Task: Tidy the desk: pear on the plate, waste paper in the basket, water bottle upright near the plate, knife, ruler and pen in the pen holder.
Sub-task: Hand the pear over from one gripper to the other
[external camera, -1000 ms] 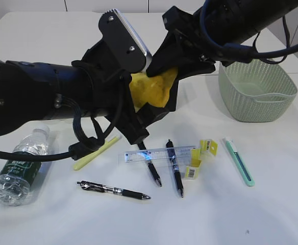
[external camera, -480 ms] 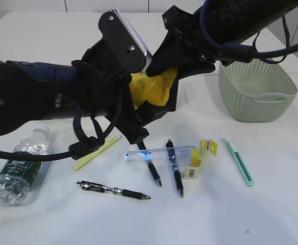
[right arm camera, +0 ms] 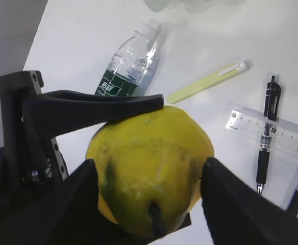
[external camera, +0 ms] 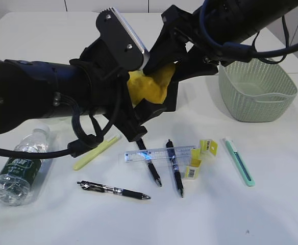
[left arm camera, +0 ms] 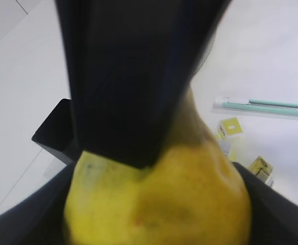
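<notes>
Nearest the front edge of the table (external camera: 271, 204): one black pen (external camera: 113, 190) lies loose. To the left the water bottle (external camera: 19, 166) lies on its side, not upright. Just behind, the ruler (external camera: 159, 153) lies flat with two more pens (external camera: 150, 163) across it. A yellow-green marker (external camera: 95, 152) lies to its left, the waste paper (external camera: 202, 155) at its right end, and the knife (external camera: 239, 161) beside that. None of these is put away.

Mid-table, in the air: the pear (external camera: 148, 87) hangs between both arms, clear of the table.
- The left fingers (right arm camera: 98, 104) are clamped on it, one lying along its top and the other under it.
- The right fingers (right arm camera: 230, 204) flank it closely on either side. Cannot tell whether they press or have let go.

Judgement: a hand-over of the pear, first item of the task, not yet placed.

Farther back:
- The basket (external camera: 256, 97) stands at the right, with no scraps visible inside.
- The pen holder (left arm camera: 54, 132) shows only partly, standing behind the pear.
- A pale green blur (right arm camera: 190, 4) at the top edge of the right wrist view is probably the plate. Contents cannot be judged.

Surface: plain white, matte, flat. Beyond the far edge is a light panelled wall.
</notes>
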Controlling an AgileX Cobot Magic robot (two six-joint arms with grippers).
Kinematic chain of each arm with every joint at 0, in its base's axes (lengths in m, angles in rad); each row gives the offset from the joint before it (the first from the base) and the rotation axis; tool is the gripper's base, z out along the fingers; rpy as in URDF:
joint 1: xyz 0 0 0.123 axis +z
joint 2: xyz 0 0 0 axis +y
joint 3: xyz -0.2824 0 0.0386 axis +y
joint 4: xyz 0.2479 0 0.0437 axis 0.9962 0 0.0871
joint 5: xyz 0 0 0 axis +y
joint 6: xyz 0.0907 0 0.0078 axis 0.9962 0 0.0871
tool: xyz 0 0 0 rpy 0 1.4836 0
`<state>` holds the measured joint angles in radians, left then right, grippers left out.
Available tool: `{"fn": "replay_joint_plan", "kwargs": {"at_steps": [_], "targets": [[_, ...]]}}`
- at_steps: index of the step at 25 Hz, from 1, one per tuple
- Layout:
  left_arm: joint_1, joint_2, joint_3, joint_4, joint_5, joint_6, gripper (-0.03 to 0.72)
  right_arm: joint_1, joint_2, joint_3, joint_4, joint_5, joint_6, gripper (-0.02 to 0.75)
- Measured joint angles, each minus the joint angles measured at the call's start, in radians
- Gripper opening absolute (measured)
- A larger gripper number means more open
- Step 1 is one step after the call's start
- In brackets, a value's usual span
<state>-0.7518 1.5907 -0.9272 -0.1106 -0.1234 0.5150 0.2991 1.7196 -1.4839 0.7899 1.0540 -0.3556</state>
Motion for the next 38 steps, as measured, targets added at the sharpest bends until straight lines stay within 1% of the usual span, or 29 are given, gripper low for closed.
{"fn": "replay_joint_plan", "kwargs": {"at_steps": [5,23,27,31,38], "targets": [[0.000,0.000,0.000,0.000,0.000,0.000,0.572,0.000,0.000,0.000,0.000,-0.011,0.000,0.503],[0.000,0.000,0.000,0.000,0.000,0.000,0.571,0.000,-0.017,0.000,0.000,-0.056,-0.006,0.508],[0.004,0.000,0.000,0.000,0.000,0.000,0.570,0.000,-0.027,0.000,0.000,-0.064,-0.016,0.568],[0.037,0.000,0.000,0.000,0.000,0.000,0.570,0.000,-0.029,0.000,0.000,-0.066,-0.020,0.594],[0.106,0.000,0.000,0.000,0.000,0.000,0.569,0.000,-0.029,0.000,0.000,-0.068,-0.020,0.599]]}}
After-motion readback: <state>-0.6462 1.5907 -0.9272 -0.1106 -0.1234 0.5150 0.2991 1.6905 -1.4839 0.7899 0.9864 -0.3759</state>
